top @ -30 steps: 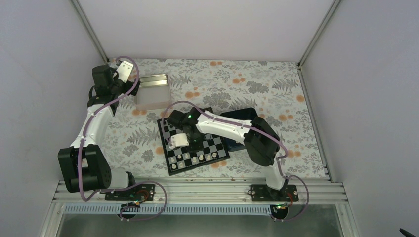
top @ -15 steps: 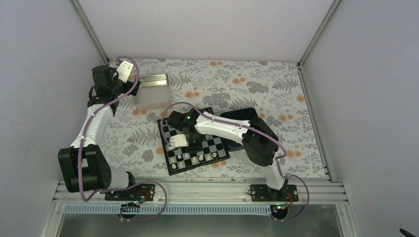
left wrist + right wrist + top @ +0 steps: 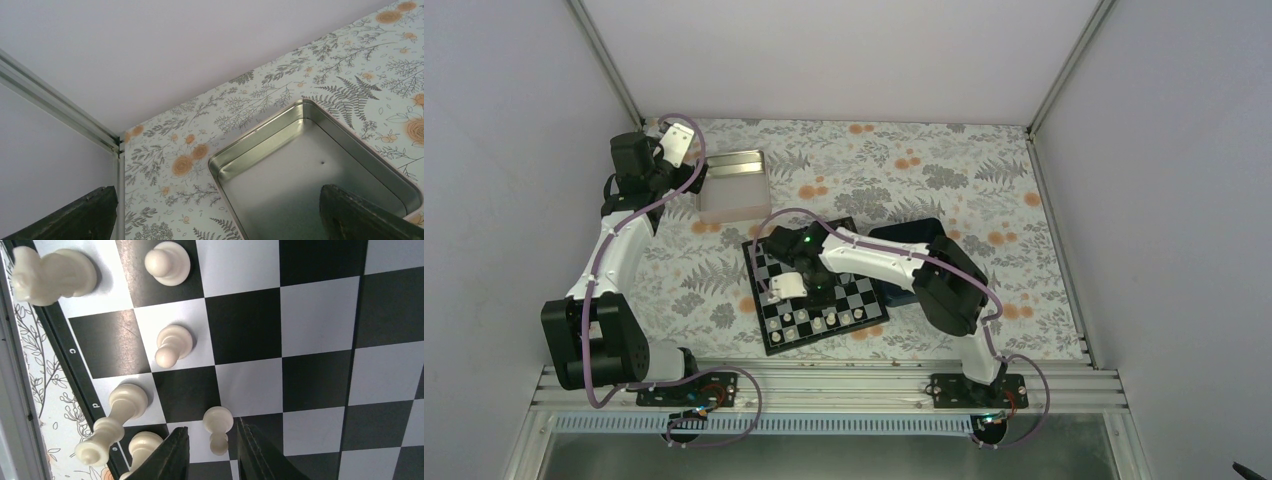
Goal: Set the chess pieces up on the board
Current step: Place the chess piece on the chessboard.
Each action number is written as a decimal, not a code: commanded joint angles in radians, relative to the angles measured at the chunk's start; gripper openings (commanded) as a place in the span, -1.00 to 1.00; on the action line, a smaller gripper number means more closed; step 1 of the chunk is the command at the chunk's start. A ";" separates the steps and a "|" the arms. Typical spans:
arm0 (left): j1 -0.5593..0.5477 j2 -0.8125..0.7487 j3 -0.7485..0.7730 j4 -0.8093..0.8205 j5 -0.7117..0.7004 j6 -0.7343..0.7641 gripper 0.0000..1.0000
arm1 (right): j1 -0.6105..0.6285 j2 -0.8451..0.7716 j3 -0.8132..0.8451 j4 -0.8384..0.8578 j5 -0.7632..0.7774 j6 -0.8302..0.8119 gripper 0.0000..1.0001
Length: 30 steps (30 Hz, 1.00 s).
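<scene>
- Right gripper (image 3: 212, 429): fingers are held narrowly apart, astride a small cream pawn (image 3: 218, 420) set on the black-and-silver checked chessboard (image 3: 320, 315); no contact is seen.
- More cream pieces (image 3: 172, 342) are stood ahead and left of the fingers, by the board edge; setup is judged partial, count unclear.
- Left gripper (image 3: 216, 190): fingers are spread wide, nothing held, over the rectangular silver metal tin (image 3: 260, 132).

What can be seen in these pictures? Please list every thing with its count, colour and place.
chess pieces: six in the right wrist view, cream, on squares by the board's lettered edge
pawn: one of those six, cream, between the right fingers
board: one, black and silvery checks, near middle of the table
tin: one, silver, far left
tray: one, dark blue, right of the board, partly under the right arm
table: one, floral cover
left gripper: open, above the tin
right gripper: open, jaws on either side of the pawn
</scene>
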 commanded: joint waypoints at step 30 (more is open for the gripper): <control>0.005 -0.006 -0.003 0.007 0.021 -0.001 1.00 | -0.040 0.022 0.002 0.013 -0.057 -0.030 -0.80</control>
